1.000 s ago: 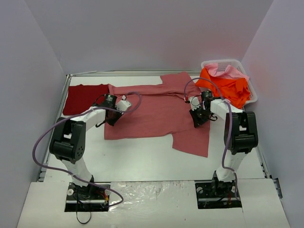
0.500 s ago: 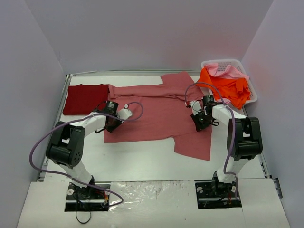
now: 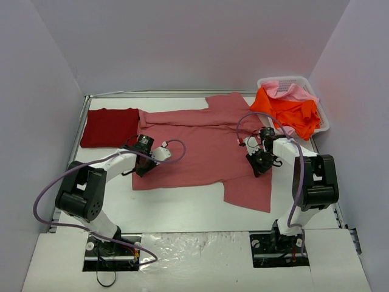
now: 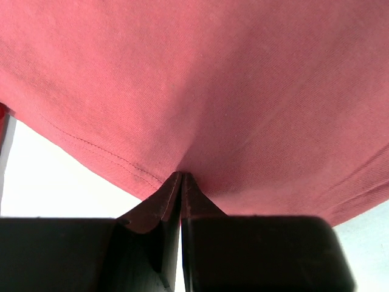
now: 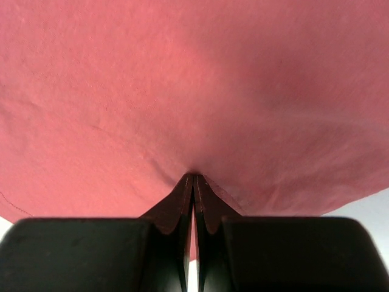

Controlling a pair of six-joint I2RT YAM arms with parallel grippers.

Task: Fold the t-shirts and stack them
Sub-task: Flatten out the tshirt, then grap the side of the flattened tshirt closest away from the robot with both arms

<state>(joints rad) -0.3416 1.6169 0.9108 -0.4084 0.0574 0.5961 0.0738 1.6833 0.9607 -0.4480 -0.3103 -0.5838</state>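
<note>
The rose-red t-shirt [image 3: 200,143] lies spread across the middle of the table. My left gripper [image 3: 141,165] is shut on its left edge; in the left wrist view the gripper [image 4: 181,176] pinches the cloth [image 4: 231,91] beside the hem. My right gripper [image 3: 258,164] is shut on the shirt's right part; in the right wrist view the gripper [image 5: 194,177] pinches the cloth [image 5: 182,79]. A folded dark crimson t-shirt [image 3: 109,126] lies at the far left. Orange [image 3: 292,112] and light pink [image 3: 290,91] t-shirts are heaped in the basket.
The white lattice basket [image 3: 321,109] stands at the back right corner. Grey walls enclose the table on three sides. Purple cables loop from both arms above the shirt. White table [image 3: 182,204] shows in front of the shirt.
Both grippers have moved toward the near edge, pulling the rose-red shirt with them; its lower edge and right sleeve flap now lie closer to the arm bases.
</note>
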